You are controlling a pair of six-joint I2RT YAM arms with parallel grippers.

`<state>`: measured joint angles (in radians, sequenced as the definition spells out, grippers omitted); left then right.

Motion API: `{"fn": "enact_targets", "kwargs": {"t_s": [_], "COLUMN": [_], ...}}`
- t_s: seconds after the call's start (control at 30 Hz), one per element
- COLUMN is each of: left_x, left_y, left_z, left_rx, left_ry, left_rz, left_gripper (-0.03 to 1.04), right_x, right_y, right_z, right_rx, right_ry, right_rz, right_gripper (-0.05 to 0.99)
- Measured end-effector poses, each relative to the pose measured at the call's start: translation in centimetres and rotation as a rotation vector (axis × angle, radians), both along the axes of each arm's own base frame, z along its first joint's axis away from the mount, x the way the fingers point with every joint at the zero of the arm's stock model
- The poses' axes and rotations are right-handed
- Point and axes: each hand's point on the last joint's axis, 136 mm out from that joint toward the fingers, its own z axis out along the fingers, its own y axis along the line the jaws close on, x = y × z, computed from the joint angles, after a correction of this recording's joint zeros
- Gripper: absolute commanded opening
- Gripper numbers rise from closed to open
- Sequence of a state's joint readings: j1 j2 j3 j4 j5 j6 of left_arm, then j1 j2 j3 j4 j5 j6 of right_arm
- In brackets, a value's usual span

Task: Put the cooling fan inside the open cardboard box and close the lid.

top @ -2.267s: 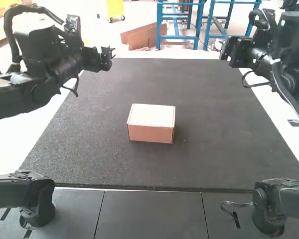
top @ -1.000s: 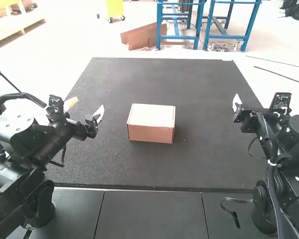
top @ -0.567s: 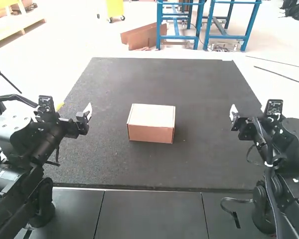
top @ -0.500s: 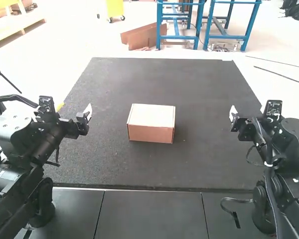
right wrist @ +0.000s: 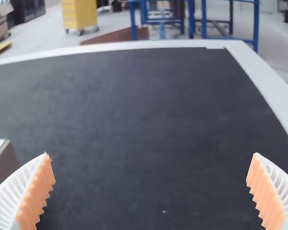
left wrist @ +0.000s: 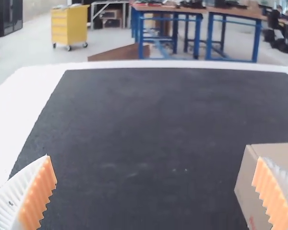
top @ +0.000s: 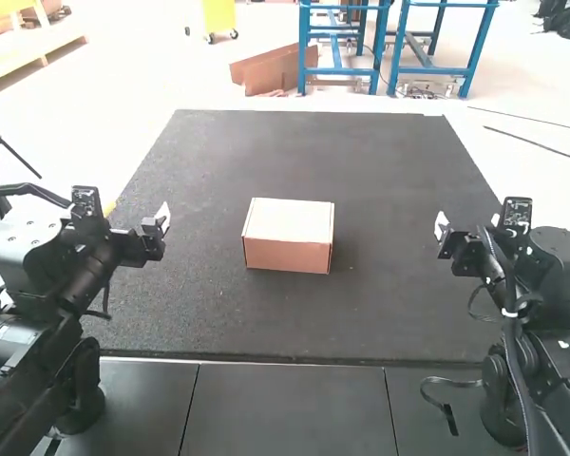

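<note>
Though closed, box (top: 288, 235) lengthwise left-to-right.

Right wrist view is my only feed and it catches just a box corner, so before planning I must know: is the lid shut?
Observer: In the high view the cardboard box has its lid down flat, closed.
Operator: Where does it sit?
Observer: Near the middle of the black mat, well clear of its edges.
Operator: And the left gripper?
Observer: The left gripper is open, off to the box's left and apart from it.
</note>
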<state>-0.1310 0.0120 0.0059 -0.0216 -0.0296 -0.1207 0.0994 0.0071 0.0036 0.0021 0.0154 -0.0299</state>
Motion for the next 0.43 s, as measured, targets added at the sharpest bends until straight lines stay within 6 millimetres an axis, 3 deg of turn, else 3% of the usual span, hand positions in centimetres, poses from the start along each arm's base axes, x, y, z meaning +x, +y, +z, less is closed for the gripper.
{"fn": "enact_targets", "kwargs": {"t_s": [0.43], "left_x": [0.00], "left_y": [0.01], "left_z": [-0.12], "left_rx": [0.001], "left_ry": [0.005], "left_rz": [0.000], "left_gripper": [0.97], "right_x": [0.00], "right_y": [0.00], "right_z": [0.01], "right_rx": [0.000], "right_ry": [0.000], "right_rz": [0.000], "right_gripper": [0.92]}}
